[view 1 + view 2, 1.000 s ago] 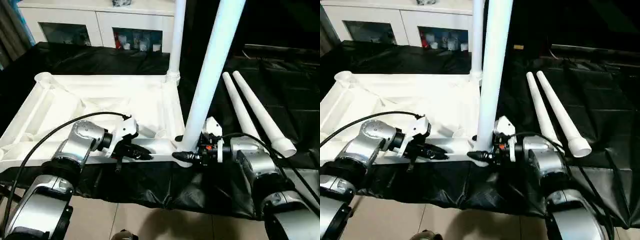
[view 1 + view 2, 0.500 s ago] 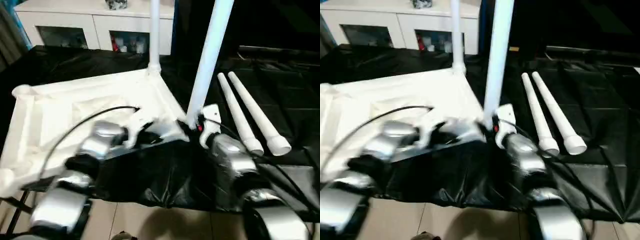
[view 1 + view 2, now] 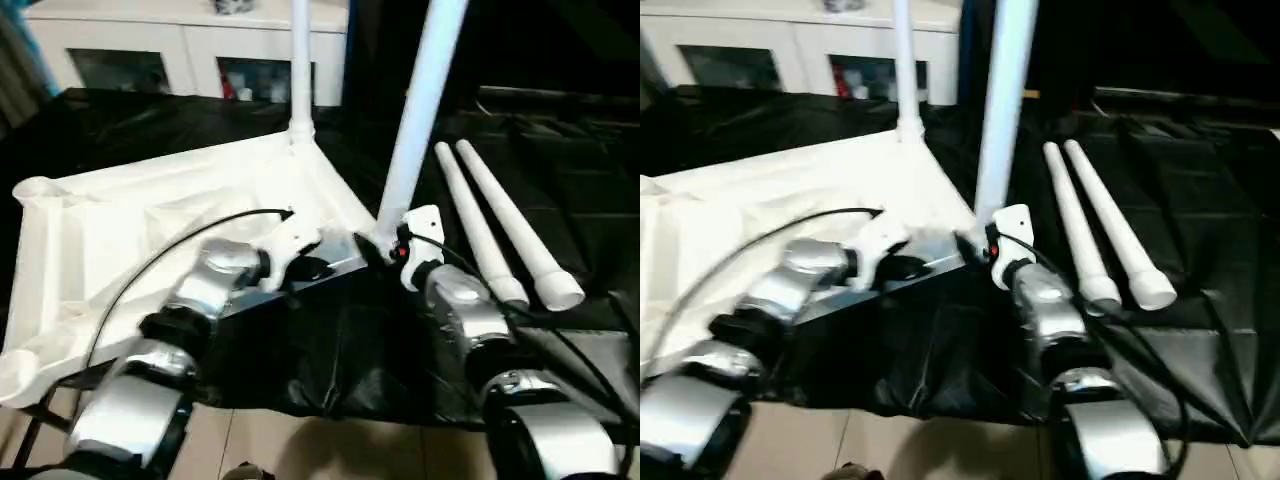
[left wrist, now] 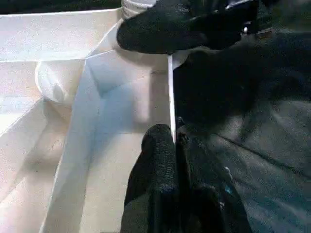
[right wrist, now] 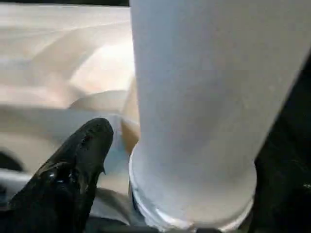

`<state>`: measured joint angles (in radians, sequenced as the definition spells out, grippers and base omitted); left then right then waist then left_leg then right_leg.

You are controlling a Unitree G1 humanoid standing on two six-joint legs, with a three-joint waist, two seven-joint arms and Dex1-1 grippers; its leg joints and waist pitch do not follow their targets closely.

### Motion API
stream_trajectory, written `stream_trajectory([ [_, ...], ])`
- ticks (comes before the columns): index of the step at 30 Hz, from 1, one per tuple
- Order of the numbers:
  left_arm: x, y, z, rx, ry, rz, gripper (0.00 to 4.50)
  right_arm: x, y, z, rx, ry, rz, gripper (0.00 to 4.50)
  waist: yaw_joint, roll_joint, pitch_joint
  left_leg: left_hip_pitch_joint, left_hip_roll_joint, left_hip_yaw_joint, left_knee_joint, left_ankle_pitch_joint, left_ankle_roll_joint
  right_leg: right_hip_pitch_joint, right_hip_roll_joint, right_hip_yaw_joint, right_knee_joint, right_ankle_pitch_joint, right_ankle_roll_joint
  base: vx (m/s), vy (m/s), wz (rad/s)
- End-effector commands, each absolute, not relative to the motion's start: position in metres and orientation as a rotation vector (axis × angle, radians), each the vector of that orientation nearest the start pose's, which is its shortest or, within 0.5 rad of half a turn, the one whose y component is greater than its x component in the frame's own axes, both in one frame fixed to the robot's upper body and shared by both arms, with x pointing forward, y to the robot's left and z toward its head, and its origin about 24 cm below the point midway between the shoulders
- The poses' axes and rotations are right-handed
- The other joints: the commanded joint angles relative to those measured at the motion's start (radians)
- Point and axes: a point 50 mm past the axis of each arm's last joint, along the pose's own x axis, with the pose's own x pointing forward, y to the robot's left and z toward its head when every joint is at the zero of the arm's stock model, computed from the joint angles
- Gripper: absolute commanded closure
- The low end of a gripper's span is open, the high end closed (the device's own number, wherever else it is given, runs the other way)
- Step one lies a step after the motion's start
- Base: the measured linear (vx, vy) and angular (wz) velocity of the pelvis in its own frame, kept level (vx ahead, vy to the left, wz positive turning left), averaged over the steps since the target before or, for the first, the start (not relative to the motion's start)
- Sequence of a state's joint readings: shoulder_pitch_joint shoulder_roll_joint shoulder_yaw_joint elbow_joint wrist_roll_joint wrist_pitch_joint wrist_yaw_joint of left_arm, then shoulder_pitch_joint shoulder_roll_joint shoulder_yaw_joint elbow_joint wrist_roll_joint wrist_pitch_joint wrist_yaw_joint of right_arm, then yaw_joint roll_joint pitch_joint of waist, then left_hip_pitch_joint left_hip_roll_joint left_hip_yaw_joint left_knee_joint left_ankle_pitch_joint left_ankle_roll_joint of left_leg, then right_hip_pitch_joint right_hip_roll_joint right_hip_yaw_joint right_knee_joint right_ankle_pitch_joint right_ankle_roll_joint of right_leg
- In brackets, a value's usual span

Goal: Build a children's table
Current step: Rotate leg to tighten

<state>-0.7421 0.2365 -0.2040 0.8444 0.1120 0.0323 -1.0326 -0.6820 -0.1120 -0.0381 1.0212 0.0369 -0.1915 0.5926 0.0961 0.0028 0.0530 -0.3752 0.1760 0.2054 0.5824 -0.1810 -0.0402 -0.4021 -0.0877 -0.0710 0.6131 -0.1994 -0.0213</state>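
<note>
The white tabletop (image 3: 150, 220) lies underside up on black cloth, turned at an angle. One white leg (image 3: 300, 70) stands in its far corner socket. A second leg (image 3: 415, 120) stands in the near right socket. My left gripper (image 3: 322, 268) is shut on the tabletop's thin near rim (image 4: 171, 92), which runs in between its fingers (image 4: 158, 150). My right gripper (image 3: 370, 248) is at the base of the near leg (image 5: 194, 97). It is open, with one black finger (image 5: 82, 160) standing a little off the tube; the other finger is hidden behind it.
Two loose white legs (image 3: 480, 235) (image 3: 525, 235) lie side by side on the black cloth (image 3: 330, 350) to the right. A white cabinet (image 3: 180, 45) with glass doors stands at the back. The bench's front edge drops to a tiled floor.
The tabletop has swung round: its near right corner, with the leg and both grippers, moved away from me and its left end came nearer. The right gripper has opened wider.
</note>
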Motion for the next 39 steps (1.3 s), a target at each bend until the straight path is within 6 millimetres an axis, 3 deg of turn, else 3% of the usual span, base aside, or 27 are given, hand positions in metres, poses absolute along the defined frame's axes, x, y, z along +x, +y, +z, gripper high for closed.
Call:
stream_trajectory([
  [1,0.336,0.104,0.052,0.394,0.392,-1.295,4.5,0.345,-0.102,0.039,-0.1,0.154,0.881,0.38,0.006,-0.004,-0.07,0.01,0.063,-0.026,-0.055,-0.108,0.121,0.056,-0.076,0.046,-0.052,0.013,-0.274,0.0,0.0,0.0],
  [4,0.333,0.116,0.053,0.395,0.409,-1.352,4.5,0.339,-0.11,0.041,-0.129,0.17,1.044,0.38,0.008,-0.004,-0.07,0.011,0.066,-0.026,-0.054,-0.125,0.128,0.056,-0.077,0.046,-0.052,0.001,-0.281,0.0,0.0,0.0],
  [8,0.331,0.128,0.054,0.414,0.435,-1.393,4.5,0.333,-0.115,0.043,-0.144,0.197,1.195,0.38,0.009,-0.005,-0.065,0.015,0.07,-0.027,-0.059,-0.177,0.1,0.05,-0.079,0.048,-0.059,-0.088,-0.279,0.0,0.0,0.0],
  [9,0.331,0.129,0.054,0.417,0.438,-1.395,4.5,0.332,-0.116,0.043,-0.144,0.198,1.205,0.7,0.009,-0.005,-0.065,0.014,0.07,-0.027,-0.059,-0.177,0.096,0.05,-0.08,0.048,-0.059,-0.094,-0.277,0.0,0.0,0.0],
  [11,0.33,0.134,0.055,0.427,0.452,-1.406,4.5,0.33,-0.117,0.043,-0.136,0.21,1.253,0.7,0.01,-0.008,-0.065,0.016,0.071,-0.028,-0.06,-0.17,0.089,0.05,-0.08,0.049,-0.058,-0.098,-0.277,0.0,0.0,0.0],
  [17,0.328,0.148,0.057,0.443,0.485,-1.452,4.5,0.318,-0.116,0.042,-0.114,0.267,1.421,1.14,0.017,-0.008,-0.068,0.015,0.07,-0.026,-0.056,-0.13,0.113,0.049,-0.08,0.048,-0.051,-0.041,-0.285,0.0,0.0,0.0],
  [19,0.328,0.15,0.057,0.445,0.494,-1.459,4.5,0.316,-0.116,0.041,-0.12,0.282,1.45,1.49,0.019,-0.007,-0.067,0.016,0.071,-0.027,-0.058,-0.147,0.102,0.048,-0.081,0.048,-0.055,-0.066,-0.283,0.0,0.0,0.0],
  [23,0.327,0.151,0.057,0.448,0.501,-1.463,4.5,0.312,-0.114,0.038,-0.113,0.293,1.465,1.65,0.02,-0.006,-0.067,0.018,0.072,-0.028,-0.06,-0.16,0.083,0.048,-0.082,0.049,-0.056,-0.091,-0.277,0.0,0.0,0.0],
  [28,0.333,0.14,0.054,0.42,0.488,-1.38,4.5,0.311,-0.106,0.028,-0.028,0.288,1.336,1.77,0.021,-0.007,-0.065,0.018,0.071,-0.027,-0.061,-0.157,0.08,0.047,-0.081,0.049,-0.058,-0.09,-0.273,0.0,0.0,0.0],
  [29,0.335,0.137,0.054,0.418,0.488,-1.361,4.5,0.311,-0.105,0.026,-0.021,0.284,1.3,1.77,0.021,-0.008,-0.059,0.021,0.073,-0.028,-0.067,-0.19,0.063,0.043,-0.084,0.05,-0.064,-0.145,-0.265,0.0,0.0,0.0],
  [31,0.34,0.128,0.052,0.411,0.489,-1.281,4.5,0.317,-0.102,0.02,0.008,0.283,1.131,1.78,0.016,-0.009,-0.05,0.031,0.071,-0.034,-0.077,-0.298,0.01,0.038,-0.09,0.053,-0.087,-0.347,-0.221,0.0,0.0,0.0],
  [34,0.345,0.109,0.051,0.38,0.465,-1.217,4.5,0.326,-0.1,0.012,0.054,0.287,0.876,1.78,0.006,-0.01,-0.042,0.045,0.068,-0.047,-0.082,-0.387,-0.032,0.031,-0.098,0.053,-0.11,-0.541,-0.159,0.0,0.0,0.0],
  [36,0.347,0.095,0.051,0.368,0.452,-1.181,4.5,0.332,-0.1,0.007,0.106,0.313,0.692,1.78,0.0,-0.01,-0.041,0.047,0.068,-0.05,-0.086,-0.41,-0.039,0.028,-0.097,0.053,-0.115,-0.571,-0.142,0.0,0.0,0.0],
  [37,0.348,0.093,0.052,0.37,0.448,-1.169,4.5,0.333,-0.099,0.006,0.112,0.314,0.662,1.78,-0.003,-0.004,-0.045,0.048,0.067,-0.053,-0.088,-0.418,-0.045,0.028,-0.094,0.052,-0.114,-0.545,-0.138,0.0,0.0,0.0],
  [39,0.349,0.086,0.052,0.365,0.441,-1.146,4.5,0.335,-0.099,0.004,0.105,0.332,0.57,1.78,-0.006,-0.005,-0.048,0.046,0.066,-0.05,-0.09,-0.413,-0.042,0.027,-0.089,0.055,-0.111,-0.48,-0.147,0.0,0.0,0.0],
])
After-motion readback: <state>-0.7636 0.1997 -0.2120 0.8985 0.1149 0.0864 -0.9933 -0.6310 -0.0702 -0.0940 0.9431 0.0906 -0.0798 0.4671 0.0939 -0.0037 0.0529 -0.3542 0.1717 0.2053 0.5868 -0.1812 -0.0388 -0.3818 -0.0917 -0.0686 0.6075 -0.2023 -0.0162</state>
